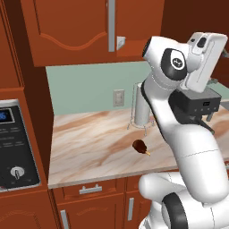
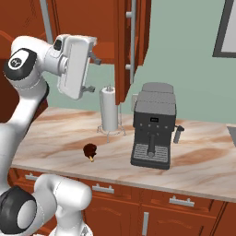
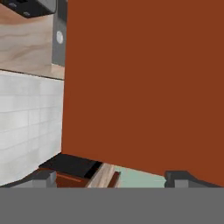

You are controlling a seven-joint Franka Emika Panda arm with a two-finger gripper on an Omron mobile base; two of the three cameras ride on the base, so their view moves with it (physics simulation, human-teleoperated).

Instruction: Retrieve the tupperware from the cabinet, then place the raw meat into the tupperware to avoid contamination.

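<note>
The raw meat (image 1: 141, 146) (image 2: 90, 150), a dark drumstick with a tan bone end, lies on the marble counter (image 1: 89, 152) in front of the paper-towel roll. Above it hangs the reddish-brown cabinet (image 1: 71, 27). One of its doors (image 2: 122, 50) is swung out and seen edge-on, with its silver handle (image 2: 133, 41) facing right. My gripper (image 2: 94, 73) (image 1: 220, 67) is raised beside that door and stands open, with nothing between its fingers. In the hand view the gripper (image 3: 113, 179) faces the door's flat brown panel (image 3: 144, 87) at close range. The tupperware is hidden.
A white paper-towel roll (image 2: 109, 110) (image 1: 143, 105) stands at the back of the counter. A grey coffee machine (image 2: 154, 131) sits to its right. An oven panel with a knob (image 1: 15, 147) is at the left. Drawers (image 1: 91, 189) run below the counter edge.
</note>
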